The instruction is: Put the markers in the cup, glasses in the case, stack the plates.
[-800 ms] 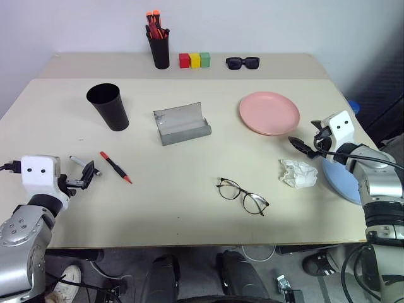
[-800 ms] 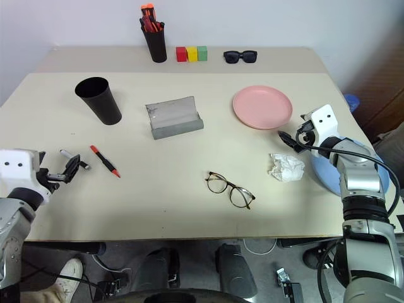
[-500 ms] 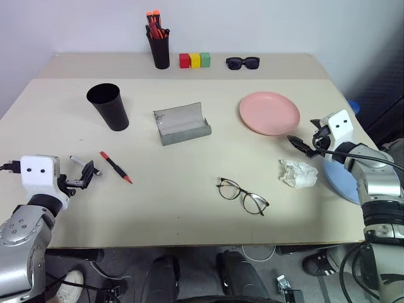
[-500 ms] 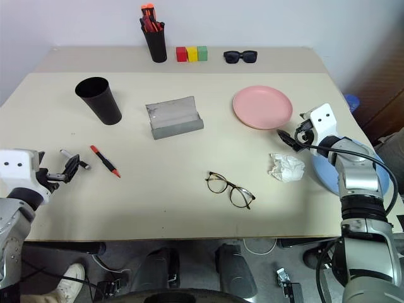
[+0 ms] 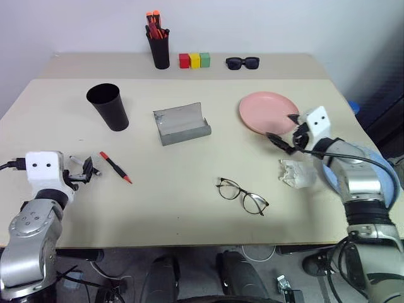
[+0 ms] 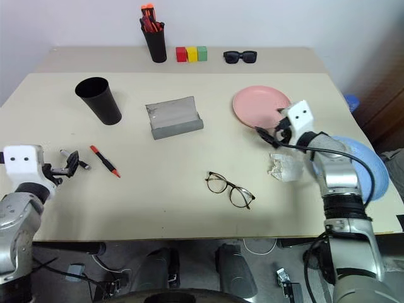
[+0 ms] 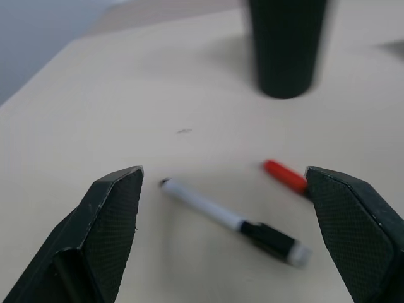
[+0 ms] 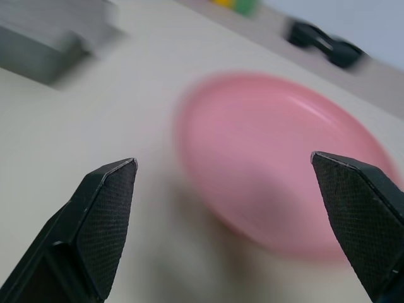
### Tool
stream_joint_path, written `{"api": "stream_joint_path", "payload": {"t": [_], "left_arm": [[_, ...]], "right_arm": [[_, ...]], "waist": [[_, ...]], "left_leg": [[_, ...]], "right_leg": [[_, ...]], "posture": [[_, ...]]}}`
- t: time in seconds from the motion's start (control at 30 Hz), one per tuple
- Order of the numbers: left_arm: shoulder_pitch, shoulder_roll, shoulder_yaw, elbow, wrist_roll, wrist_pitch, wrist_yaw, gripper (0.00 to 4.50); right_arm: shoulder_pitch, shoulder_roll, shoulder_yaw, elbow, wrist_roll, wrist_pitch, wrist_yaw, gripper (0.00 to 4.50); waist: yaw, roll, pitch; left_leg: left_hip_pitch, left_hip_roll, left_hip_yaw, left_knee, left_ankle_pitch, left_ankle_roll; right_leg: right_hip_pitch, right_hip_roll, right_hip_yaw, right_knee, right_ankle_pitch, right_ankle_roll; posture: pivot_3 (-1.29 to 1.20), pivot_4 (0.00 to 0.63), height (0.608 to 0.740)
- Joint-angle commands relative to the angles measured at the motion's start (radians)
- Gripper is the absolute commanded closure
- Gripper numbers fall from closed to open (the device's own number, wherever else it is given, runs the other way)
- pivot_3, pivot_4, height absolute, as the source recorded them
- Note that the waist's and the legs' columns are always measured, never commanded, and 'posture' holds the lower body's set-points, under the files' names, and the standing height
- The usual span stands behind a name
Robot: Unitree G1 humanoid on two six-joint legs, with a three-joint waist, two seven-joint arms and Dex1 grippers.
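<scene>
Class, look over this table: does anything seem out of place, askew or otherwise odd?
Two things. A crumpled white tissue lies between the glasses and the blue plate; it looks like litter. That blue plate juts out past the table edge on the robot's right, while the pink plate sits fully on it.

Blue plate [image 6: 366, 165] partly behind right arm, perhaps overhanging table [image 6: 189, 208]

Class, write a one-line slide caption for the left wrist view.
Open left gripper poised over the black and white marker, with the red-capped marker and black cup beyond.
</scene>
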Motion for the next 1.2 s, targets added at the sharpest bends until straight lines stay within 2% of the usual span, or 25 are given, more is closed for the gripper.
{"api": "stream_joint_path", "payload": {"t": [0.03, 0.1, 0.3, 0.43, 0.83, 0.93, 1.17, 1.2], "left_arm": [[-0.068, -0.050, 0.029, -0.015, 0.028, 0.090, 0.120, 0.13], [-0.127, -0.082, -0.006, -0.024, 0.070, 0.180, 0.199, 0.13], [-0.308, -0.186, 0.030, 0.052, 0.082, 0.343, 0.322, 0.13], [-0.400, -0.218, 0.030, 0.117, 0.126, 0.400, 0.394, 0.13], [-0.635, -0.328, 0.296, 0.251, 0.147, 0.627, 0.520, 0.13], [-0.677, -0.347, 0.356, 0.257, 0.152, 0.658, 0.531, 0.99], [-0.694, -0.338, 0.358, 0.266, 0.194, 0.656, 0.546, 4.45], [-0.693, -0.334, 0.354, 0.268, 0.201, 0.646, 0.546, 4.45]], "right_arm": [[0.017, 0.067, 0.071, -0.153, -0.002, 0.025, -0.018, 0.00], [0.035, 0.093, 0.130, -0.220, -0.040, 0.005, -0.021, 0.00], [0.063, 0.197, 0.226, -0.321, -0.062, 0.048, -0.069, 0.00], [0.094, 0.236, 0.271, -0.359, -0.066, 0.058, -0.072, 0.00], [0.108, 0.257, 0.278, -0.370, -0.075, 0.067, -0.105, 0.00], [0.105, 0.259, 0.275, -0.380, -0.071, 0.085, -0.110, 0.00], [0.110, 0.250, 0.263, -0.414, -0.012, 0.117, -0.059, 0.00], [0.114, 0.245, 0.265, -0.424, 0.003, 0.121, -0.040, 0.00]], "waist": [[0.000, 0.000, 0.000], [0.002, 0.000, 0.000], [0.005, -0.001, -0.001], [0.002, -0.001, -0.001], [0.001, -0.002, -0.001], [0.001, -0.002, -0.001], [0.006, -0.002, -0.001], [0.005, -0.002, -0.001]], "left_leg": [[0.000, 0.000, 0.000, 0.000, 0.000, 0.000], [0.000, 0.000, 0.000, 0.000, 0.000, 0.000], [0.000, -0.001, -0.002, 0.003, 0.000, 0.000], [0.000, -0.001, -0.003, 0.002, 0.000, 0.000], [0.000, -0.001, -0.003, 0.002, 0.000, -0.001], [0.000, -0.001, -0.003, 0.002, 0.000, -0.001], [0.001, -0.001, -0.003, 0.002, 0.001, -0.002], [0.001, -0.002, -0.003, 0.002, 0.001, -0.002]], "right_leg": [[0.000, 0.000, 0.000, 0.000, 0.000, 0.000], [0.000, 0.000, 0.000, 0.001, 0.000, 0.000], [0.002, 0.000, -0.001, 0.001, 0.000, 0.000], [0.002, 0.000, -0.002, 0.001, 0.000, 0.000], [0.002, 0.001, -0.002, 0.001, 0.000, 0.000], [0.002, 0.000, -0.002, 0.001, 0.000, 0.000], [0.003, 0.000, -0.002, 0.001, 0.000, 0.000], [0.004, 0.000, -0.002, 0.001, 0.000, 0.000]], "posture": [[0.00, 0.150, 0.725], [0.00, 0.150, 0.725], [0.00, 0.150, 0.725], [0.00, 0.150, 0.725], [0.00, 0.150, 0.725], [0.00, 0.150, 0.725], [0.00, 0.150, 0.725], [0.00, 0.150, 0.725]]}}
